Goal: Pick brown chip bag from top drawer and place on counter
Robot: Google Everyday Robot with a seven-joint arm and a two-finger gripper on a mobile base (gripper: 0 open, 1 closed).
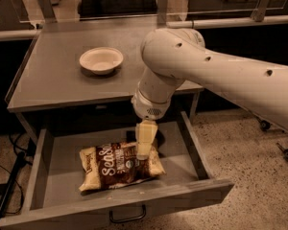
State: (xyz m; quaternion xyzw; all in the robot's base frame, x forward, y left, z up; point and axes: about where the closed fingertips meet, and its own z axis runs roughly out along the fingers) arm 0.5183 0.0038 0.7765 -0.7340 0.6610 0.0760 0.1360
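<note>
Where the drawer (57,176) stands pulled open under the counter (53,87), the bag (113,169) lies flat on its floor, near the centre, its long axis running 8 to 2 o'clock.
- One gripper (143,155): points down from the arm (221,75), tip over the bag's 2 o'clock end; whether it is apart or closed cannot be told.
- One bowl (101,60): on the counter, at 11 o'clock from the gripper.
- One handle (127,218): on the drawer front, at 6 o'clock.
</note>
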